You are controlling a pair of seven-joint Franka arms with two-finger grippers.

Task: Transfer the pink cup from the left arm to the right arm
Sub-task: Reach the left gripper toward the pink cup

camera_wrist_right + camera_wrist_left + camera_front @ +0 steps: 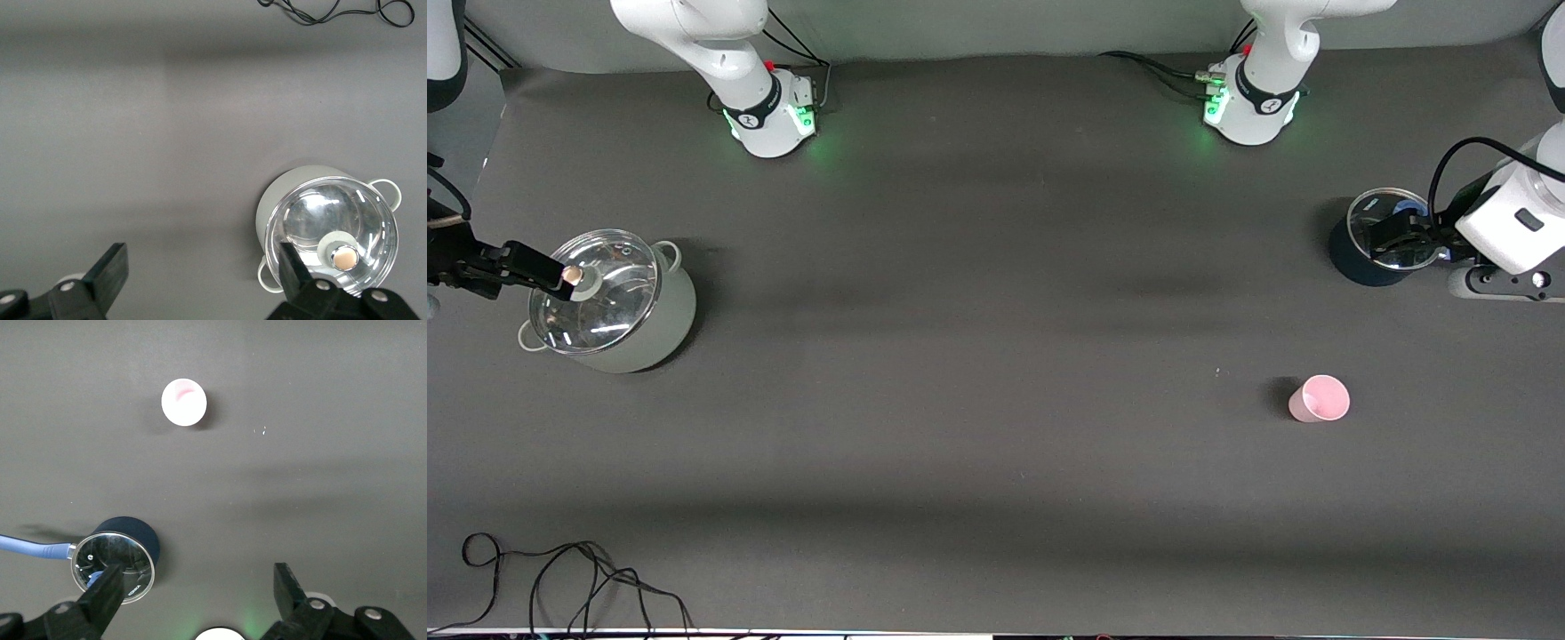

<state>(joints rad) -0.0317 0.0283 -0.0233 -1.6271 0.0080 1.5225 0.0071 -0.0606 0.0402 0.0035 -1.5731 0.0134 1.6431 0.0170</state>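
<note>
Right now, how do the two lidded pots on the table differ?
The grey pot is pale and larger, with two loop handles; the dark pot is navy and smaller, with one long blue handle. The grey pot stands toward the right arm's end of the table, under the right hand; the dark pot stands toward the left arm's end, under the left hand. Both carry glass lids. The pink cup stands apart, nearer the camera.

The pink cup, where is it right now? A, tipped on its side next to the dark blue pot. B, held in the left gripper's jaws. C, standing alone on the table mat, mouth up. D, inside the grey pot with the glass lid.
C: the pink cup stands upright and untouched on the table mat, while the left gripper hangs open over the dark blue pot, holding nothing.
</note>
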